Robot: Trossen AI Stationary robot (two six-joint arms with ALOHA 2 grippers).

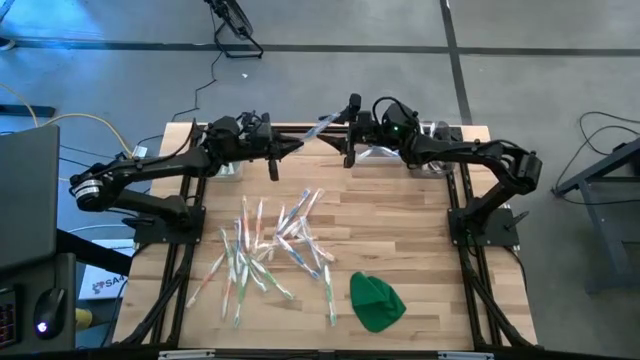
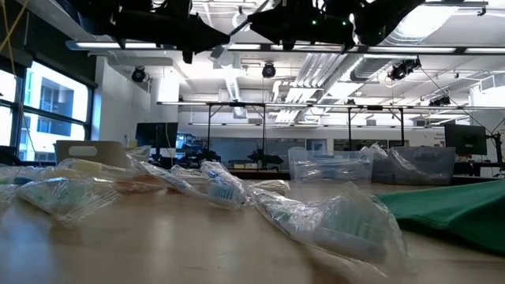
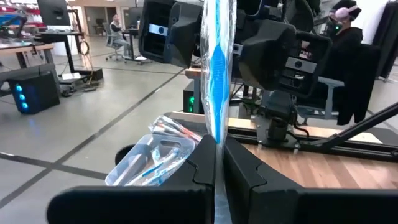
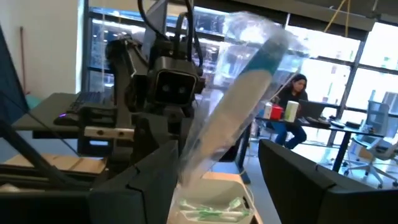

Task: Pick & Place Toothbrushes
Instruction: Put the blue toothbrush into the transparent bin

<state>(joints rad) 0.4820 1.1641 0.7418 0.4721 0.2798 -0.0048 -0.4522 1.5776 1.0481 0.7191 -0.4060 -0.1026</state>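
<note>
My left gripper [image 1: 290,143] is shut on one wrapped toothbrush with a blue accent [image 3: 217,68], high above the table's far edge. The toothbrush [image 1: 322,125] sticks out toward my right gripper [image 1: 350,135]. In the right wrist view that gripper [image 4: 217,168] is open, and the toothbrush [image 4: 249,81] stands between its fingers. I cannot tell whether it touches them. Several more toothbrushes [image 1: 270,245] lie in a loose pile on the table's middle. My left gripper pinches the toothbrush's clear wrap [image 3: 217,134] between its two fingers [image 3: 249,171], coming level from the table's left. Most of the toothbrush reaches out past the fingertips toward the right arm. It is lifted clear of the table.
A clear bin [image 3: 149,162] with toothbrushes stands below my left gripper. Another clear bin [image 4: 211,208] holds blue and white ones below my right gripper. A green cloth lump [image 1: 375,300] lies at the near right. Bare wood [image 1: 420,230] shows to the pile's right.
</note>
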